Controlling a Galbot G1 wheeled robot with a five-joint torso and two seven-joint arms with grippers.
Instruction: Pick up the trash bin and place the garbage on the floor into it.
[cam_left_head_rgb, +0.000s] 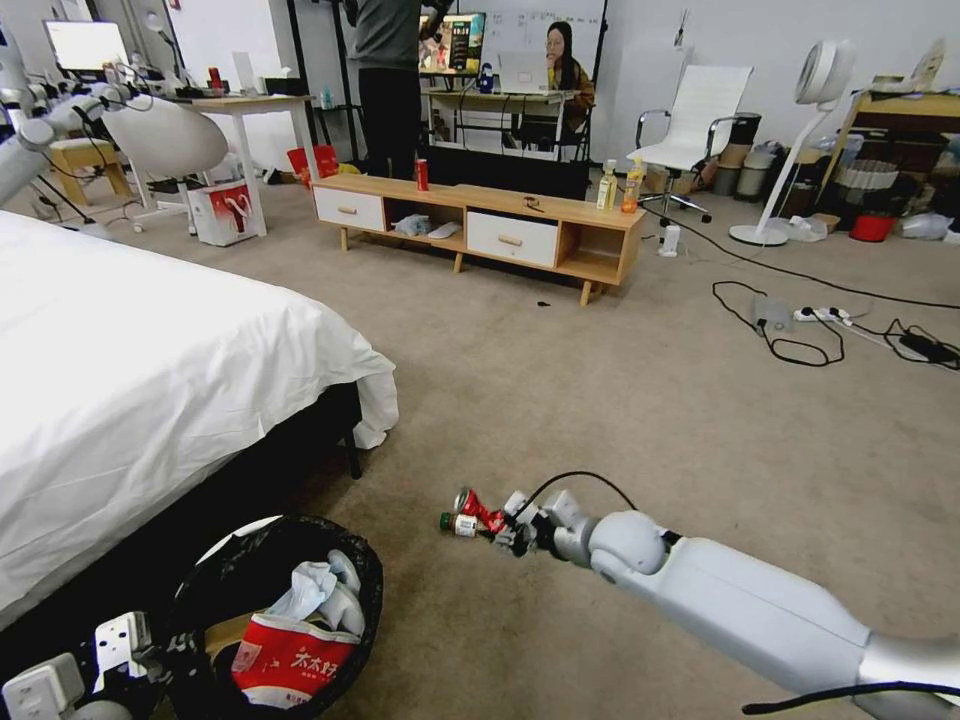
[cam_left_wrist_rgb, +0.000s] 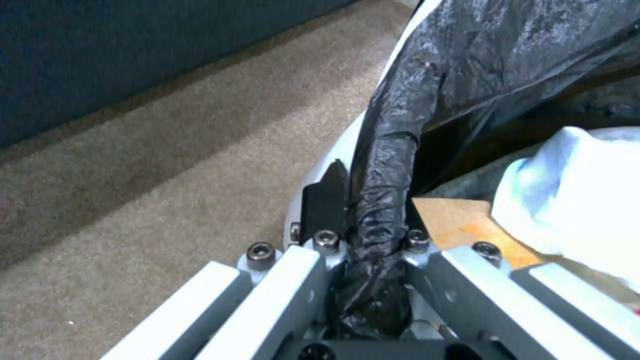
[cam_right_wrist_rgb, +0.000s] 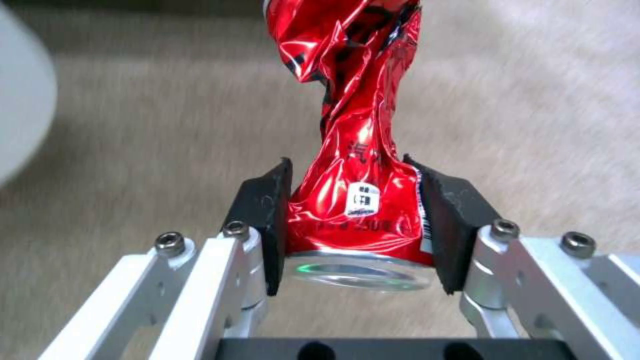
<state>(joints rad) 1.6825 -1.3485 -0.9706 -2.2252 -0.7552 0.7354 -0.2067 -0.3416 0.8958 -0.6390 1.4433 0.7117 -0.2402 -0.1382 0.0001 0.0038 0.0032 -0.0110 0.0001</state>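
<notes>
The trash bin (cam_left_head_rgb: 372, 570), white and lined with a black bag (cam_left_wrist_rgb: 480, 60), is at the lower left beside the bed. My left gripper (cam_left_head_rgb: 170, 652) (cam_left_wrist_rgb: 373, 200) is shut on its rim. Inside lie white tissues (cam_left_head_rgb: 320, 590) (cam_left_wrist_rgb: 573, 190), a red-and-white snack packet (cam_left_head_rgb: 290, 660) and brown paper (cam_left_wrist_rgb: 460, 225). My right gripper (cam_left_head_rgb: 500, 528) (cam_right_wrist_rgb: 347, 162) is shut on a crushed red can (cam_left_head_rgb: 480, 508) (cam_right_wrist_rgb: 353, 210), held low over the floor (cam_left_head_rgb: 620, 400) right of the bin. A small green-capped bottle (cam_left_head_rgb: 456, 524) shows just beside the can; whether it is on the carpet I cannot tell.
A white-sheeted bed (cam_left_head_rgb: 130, 370) fills the left side. A low wooden cabinet (cam_left_head_rgb: 480, 215) stands ahead with an upright red can (cam_left_head_rgb: 421, 174) and drink bottles (cam_left_head_rgb: 607, 186). Cables and a power strip (cam_left_head_rgb: 820, 320) lie at the right, a standing fan (cam_left_head_rgb: 790, 150) behind.
</notes>
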